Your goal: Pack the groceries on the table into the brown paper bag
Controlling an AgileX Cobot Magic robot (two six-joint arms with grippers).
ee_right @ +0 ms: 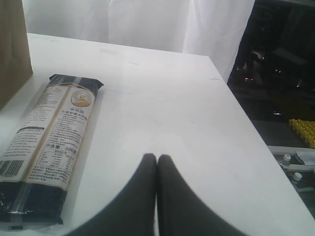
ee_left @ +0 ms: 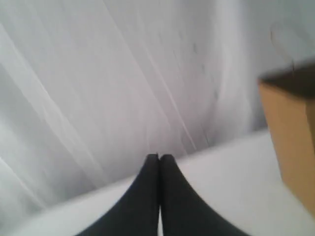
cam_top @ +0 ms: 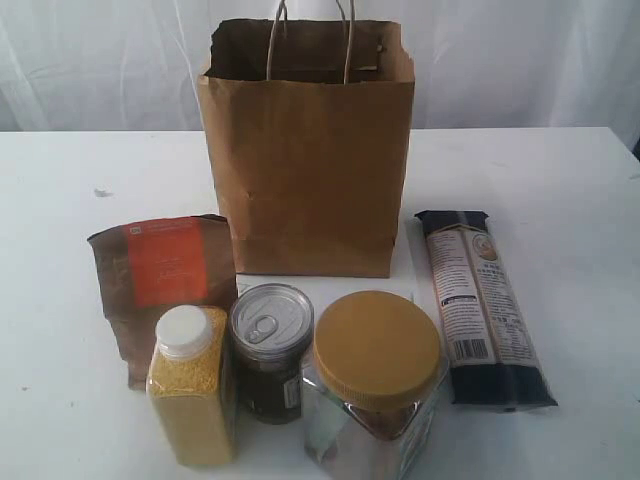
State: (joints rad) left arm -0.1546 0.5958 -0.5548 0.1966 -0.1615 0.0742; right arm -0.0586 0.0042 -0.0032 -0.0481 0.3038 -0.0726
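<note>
The brown paper bag stands open and upright at the back middle of the table. In front of it are the groceries: a brown pouch with an orange label, a yellow-grain bottle with a white cap, a dark pull-tab can, a clear yellow-lidded jar, and a long dark pasta packet lying flat at the right. Neither arm shows in the exterior view. My left gripper is shut and empty, with the bag's edge to one side. My right gripper is shut and empty beside the pasta packet.
White curtains hang behind the table. A small speck lies on the left of the tabletop. In the right wrist view the table edge drops off to a dark area with clutter.
</note>
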